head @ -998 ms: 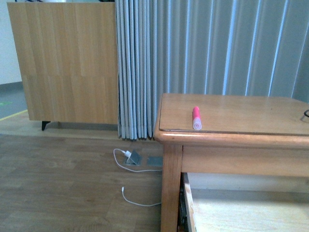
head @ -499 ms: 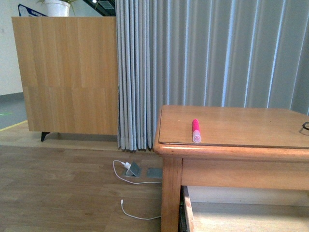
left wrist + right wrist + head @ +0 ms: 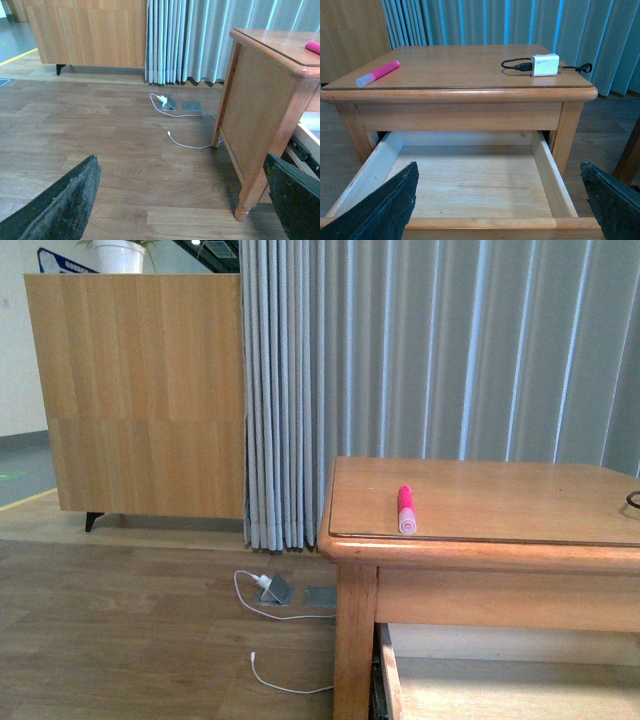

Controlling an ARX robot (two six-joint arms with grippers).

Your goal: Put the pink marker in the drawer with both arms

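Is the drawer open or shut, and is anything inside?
Open, and empty as far as shown: the drawer is pulled out under the table top, its pale bottom bare. The pink marker lies on the table top.

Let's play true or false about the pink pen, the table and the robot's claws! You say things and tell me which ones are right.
1. The short bright-pink marker lies on top of the honey-coloured wooden table. True.
2. The wide wooden drawer under the tabletop is shut. False: it is pulled open, showing its pale wood bottom.
3. A small white box with a black cable sits on the table. True.
4. The right gripper is holding the marker. False: its black fingers are wide apart and hold nothing, and the marker rests on the table.
5. The pleated curtain behind the table is red. False: it is grey-blue.
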